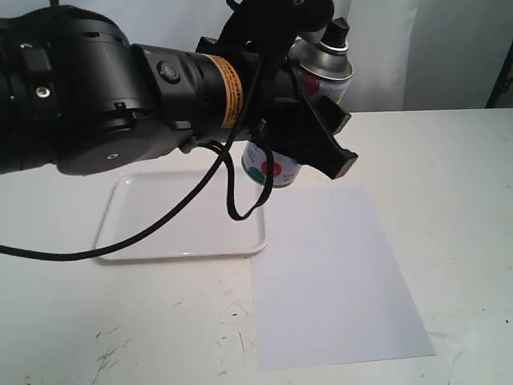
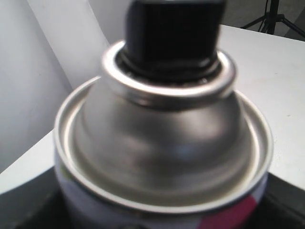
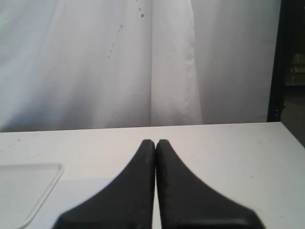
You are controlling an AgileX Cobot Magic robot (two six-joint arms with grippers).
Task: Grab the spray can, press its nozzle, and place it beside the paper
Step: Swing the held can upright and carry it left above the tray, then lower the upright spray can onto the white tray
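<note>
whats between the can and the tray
In the exterior view a loop of black cable hangs between the raised can and the tray, over the tray's corner. Nothing else shows there.

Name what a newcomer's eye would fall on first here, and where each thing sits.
On a bulky black arm filling the exterior view's upper left, the left tool clamps the dotted spray can, its black nozzle topmost. Below lie a white tray and, right of it, the plain paper. The right tool is shut, holding nothing.
</note>
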